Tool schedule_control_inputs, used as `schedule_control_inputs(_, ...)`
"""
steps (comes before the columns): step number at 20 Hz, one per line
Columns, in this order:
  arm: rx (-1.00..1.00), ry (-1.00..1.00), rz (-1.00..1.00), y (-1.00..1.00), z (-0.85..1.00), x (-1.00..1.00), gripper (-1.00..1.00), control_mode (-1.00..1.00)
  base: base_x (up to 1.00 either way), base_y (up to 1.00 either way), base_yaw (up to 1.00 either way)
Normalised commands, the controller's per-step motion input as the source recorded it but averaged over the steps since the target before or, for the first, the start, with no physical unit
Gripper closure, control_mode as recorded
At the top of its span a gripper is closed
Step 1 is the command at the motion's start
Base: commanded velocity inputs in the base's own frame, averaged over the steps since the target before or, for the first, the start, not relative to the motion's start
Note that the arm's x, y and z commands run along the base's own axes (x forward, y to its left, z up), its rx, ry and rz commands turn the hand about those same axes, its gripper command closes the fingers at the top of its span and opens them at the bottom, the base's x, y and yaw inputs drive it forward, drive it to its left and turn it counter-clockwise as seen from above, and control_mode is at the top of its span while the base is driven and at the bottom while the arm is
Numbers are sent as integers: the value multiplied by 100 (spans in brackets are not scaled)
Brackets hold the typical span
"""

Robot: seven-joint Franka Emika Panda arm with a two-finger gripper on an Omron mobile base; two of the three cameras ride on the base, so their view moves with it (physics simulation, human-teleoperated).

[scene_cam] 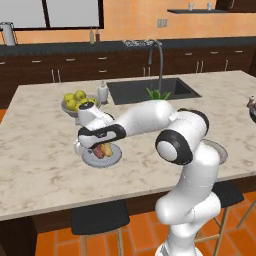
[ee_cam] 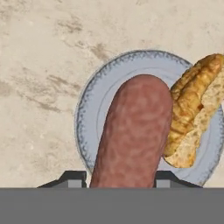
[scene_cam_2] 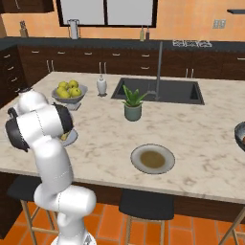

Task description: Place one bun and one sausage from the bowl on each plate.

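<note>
Sausage (ee_cam: 133, 135), reddish-brown, rose from between the two dark fingertips (ee_cam: 72, 178) of the hand (ee_cam: 118, 180), which we recorded as clamped on it; its lower end was cut off at the bottom of the hand view. Beneath it lay the pale grey plate (ee_cam: 94, 113), speckled at the rim, carrying a golden bun (ee_cam: 192, 109) on one side, whose far end ran past the frame edge. We could not tell whether the sausage touched the plate. In the left base view the white arm hid only a little of this plate (scene_cam: 114, 158), and the hand (scene_cam: 100, 148) merged with the food. In the right base view the arm covered nearly all of it, leaving a sliver of rim (scene_cam_2: 72, 138). The second plate (scene_cam_2: 152, 158), grey-rimmed and olive-brown, lay bare near the front edge of the bench (scene_cam_2: 201, 139), with open marble around it. The dark bowl (scene_cam_2: 240, 135) was cropped by the right border, contents unreadable. A footed fruit bowl (scene_cam_2: 70, 92) held yellow-green fruit; a potted plant (scene_cam_2: 132, 104) stood beside the sink (scene_cam_2: 158, 91).
</note>
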Motion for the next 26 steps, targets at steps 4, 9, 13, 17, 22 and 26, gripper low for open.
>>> schedule_control_inputs(4, -7, 0, 0, 0, -33, 34, 100, -100, 0, 0, 0)
schedule_control_inputs(9, -3, 0, 0, 0, -16, 9, -100, -100, 0, 0, 0)
schedule_control_inputs(13, 0, 0, 0, -32, 0, -1, -100, -100, 0, 0, 0)
schedule_control_inputs(17, 1, -3, 0, -70, 11, -21, -100, -100, 0, 0, 0)
schedule_control_inputs(22, 7, -34, -1, -87, 74, -100, -100, -100, 0, 0, 0)
schedule_control_inputs(26, 14, -39, -12, -77, 83, -100, -100, -100, 0, 0, 0)
